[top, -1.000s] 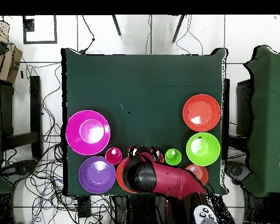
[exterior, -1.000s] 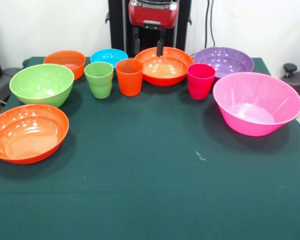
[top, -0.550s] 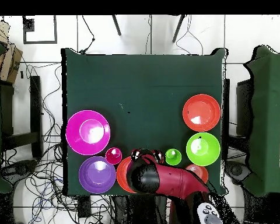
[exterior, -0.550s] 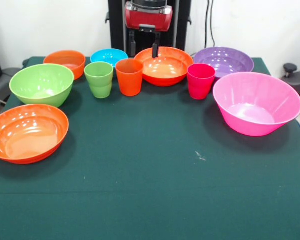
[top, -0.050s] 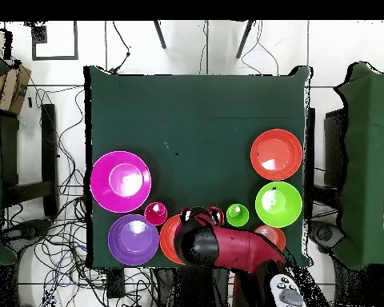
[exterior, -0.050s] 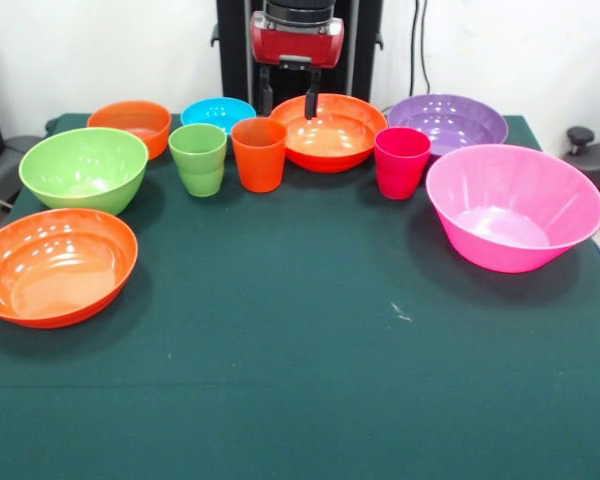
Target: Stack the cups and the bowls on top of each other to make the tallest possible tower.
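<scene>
We see the red and black gripper (exterior, -0.050s: 286,88) hanging above the near rim of a wide glossy orange plastic bowl (exterior, -0.050s: 328,132) at the far side of the green-clothed worktop (exterior, -0.050s: 310,380), its two dark fingers (exterior, -0.050s: 265,84) spread apart and holding nothing. In the front view, the far row runs from a small orange bowl (exterior, -0.050s: 131,125) and a small blue bowl (exterior, -0.050s: 218,112) on the left to a purple bowl (exterior, -0.050s: 448,122) on the right, with a light green ridged tumbler (exterior, -0.050s: 198,158), an orange tumbler (exterior, -0.050s: 258,153) and a magenta-red tumbler (exterior, -0.050s: 401,161) standing upright just nearer. We find a medium green bowl (exterior, -0.050s: 83,168) and a second wide orange bowl (exterior, -0.050s: 56,265) at the left edge and a large deep pink bowl (exterior, -0.050s: 513,206) at the right, all apart and nothing stacked.
</scene>
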Controlling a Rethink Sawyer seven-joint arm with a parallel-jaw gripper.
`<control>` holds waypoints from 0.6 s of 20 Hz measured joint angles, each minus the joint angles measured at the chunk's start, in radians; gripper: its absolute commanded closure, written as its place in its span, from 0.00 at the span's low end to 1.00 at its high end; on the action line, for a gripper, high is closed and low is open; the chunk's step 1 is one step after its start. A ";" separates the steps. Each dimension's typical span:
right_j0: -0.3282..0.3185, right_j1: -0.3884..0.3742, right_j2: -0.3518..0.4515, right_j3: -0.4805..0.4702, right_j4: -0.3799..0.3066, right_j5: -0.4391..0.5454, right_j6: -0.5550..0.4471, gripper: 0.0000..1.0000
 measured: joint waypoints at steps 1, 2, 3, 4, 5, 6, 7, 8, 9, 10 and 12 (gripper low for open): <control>0.000 0.000 0.001 0.000 0.000 0.000 0.000 0.00; 0.000 0.002 0.004 0.000 0.000 0.000 0.000 0.00; 0.000 0.002 0.005 0.000 0.000 0.000 0.000 0.00; 0.000 0.003 0.005 0.000 0.000 0.000 0.000 0.00; 0.000 0.007 0.007 0.000 0.000 0.000 0.000 0.00; 0.000 0.011 0.008 0.000 0.000 0.000 0.000 0.00; 0.000 0.018 0.009 0.000 0.000 0.000 0.000 0.00; 0.000 0.025 0.011 0.000 0.000 0.000 0.000 0.00; 0.000 0.029 0.011 0.000 0.000 0.000 0.000 0.00; 0.000 0.034 0.012 -0.001 0.000 0.000 0.000 0.00; 0.000 0.048 0.013 0.000 0.000 0.000 0.000 0.00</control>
